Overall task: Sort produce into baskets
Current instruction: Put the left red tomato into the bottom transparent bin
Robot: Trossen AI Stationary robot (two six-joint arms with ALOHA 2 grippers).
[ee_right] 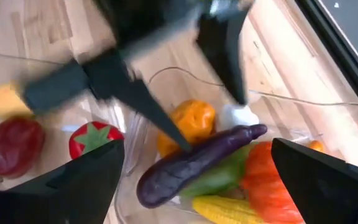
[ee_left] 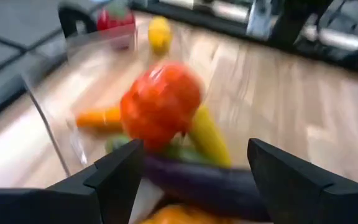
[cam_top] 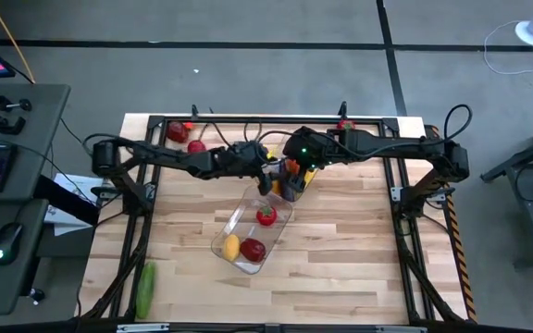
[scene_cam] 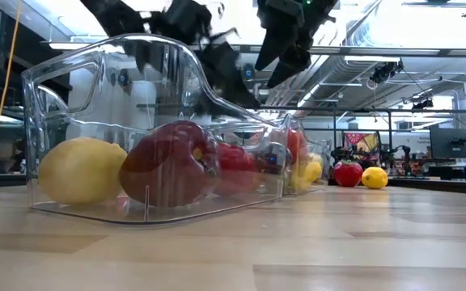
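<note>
Grippers: left gripper point(ee_right: 166, 87) and right gripper point(ee_left: 191, 180), both fingers spread, hover over the far bin point(cam_top: 296, 183).
Near bin point(cam_top: 239, 222): holds apple point(cam_top: 254, 250), tomato point(cam_top: 266, 216), lemon point(cam_top: 232, 246).
Far bin: eggplant point(ee_right: 197, 163), pumpkin point(ee_left: 161, 104), corn point(ee_left: 209, 138).
Cucumber point(cam_top: 145, 289): table's front-left edge.

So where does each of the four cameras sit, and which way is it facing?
High: overhead, straight down; both arms meet over the far basket.
Low: table height, through the near basket; arms hang above.
Left wrist: past the open left gripper at the eggplant.
Right wrist: past the open right gripper; same eggplant.
</note>
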